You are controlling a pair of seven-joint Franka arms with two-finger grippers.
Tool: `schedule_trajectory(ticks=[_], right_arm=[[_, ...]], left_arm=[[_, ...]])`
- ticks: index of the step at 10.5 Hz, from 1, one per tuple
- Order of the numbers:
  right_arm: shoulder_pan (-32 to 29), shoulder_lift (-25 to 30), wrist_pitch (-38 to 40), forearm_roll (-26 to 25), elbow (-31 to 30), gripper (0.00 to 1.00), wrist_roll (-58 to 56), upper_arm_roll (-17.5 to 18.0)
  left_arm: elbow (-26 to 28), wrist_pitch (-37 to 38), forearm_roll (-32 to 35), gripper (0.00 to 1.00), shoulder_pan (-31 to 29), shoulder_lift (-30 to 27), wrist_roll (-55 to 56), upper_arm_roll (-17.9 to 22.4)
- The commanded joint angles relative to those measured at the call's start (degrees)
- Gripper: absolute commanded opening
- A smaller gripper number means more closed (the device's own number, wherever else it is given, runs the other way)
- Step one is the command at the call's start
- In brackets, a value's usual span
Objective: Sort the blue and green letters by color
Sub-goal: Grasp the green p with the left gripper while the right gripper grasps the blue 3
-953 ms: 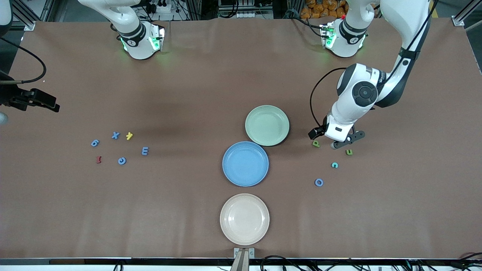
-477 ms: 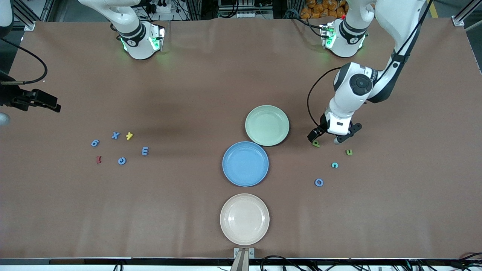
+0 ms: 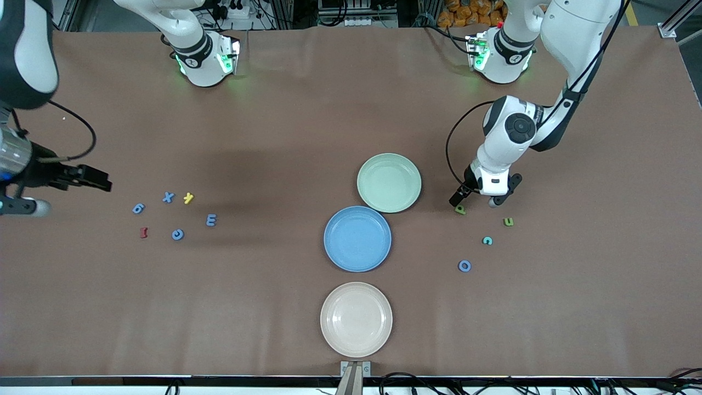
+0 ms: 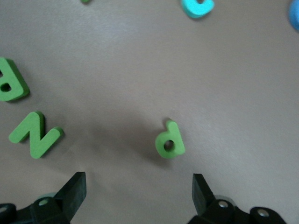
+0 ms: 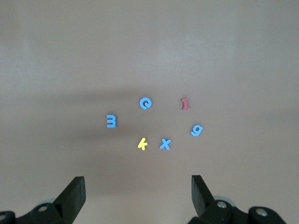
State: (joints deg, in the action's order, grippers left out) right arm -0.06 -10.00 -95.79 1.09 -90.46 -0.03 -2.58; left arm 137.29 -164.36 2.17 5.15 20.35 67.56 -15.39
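Green P (image 3: 460, 209) under open left gripper (image 3: 478, 201)

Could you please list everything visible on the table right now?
Plates: three, green plate, blue plate, beige plate; mid-table row, beige nearest the front camera.
Blue letters: four; right arm's end.
Yellow letter: one, among them.
Red letter: one, among them.
Green letters: four; left arm's end.
Teal letter: one, beside them.
Blue O: one, nearer the camera.
Left gripper: fingers open, over green letters.
Right gripper: fingers open, near blue letters.
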Motion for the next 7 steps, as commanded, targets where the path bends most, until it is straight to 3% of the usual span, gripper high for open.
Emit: schedule_trajectory(ticks=[1,5,7], right_arm=[[0.66,-1.51,-14.87,2.08,-10.30,1.00,0.02,0.91],[2.17,-1.69,-25.02,3.30,-19.81,1.00,2.65,0.82],[3.66,-3.09,-30.92,3.39,-23.78,1.00,3.71,0.82]], left_arm=[[-2.98,-0.52,1.26,1.00,0.56,2.23,5.64,1.67],[-10.53,8.69,2.22,1.00,1.61,3.98,12.84,2.38],[-13.61,11.33,9.30,1.00,3.37,6.53,21.60,3.78]])
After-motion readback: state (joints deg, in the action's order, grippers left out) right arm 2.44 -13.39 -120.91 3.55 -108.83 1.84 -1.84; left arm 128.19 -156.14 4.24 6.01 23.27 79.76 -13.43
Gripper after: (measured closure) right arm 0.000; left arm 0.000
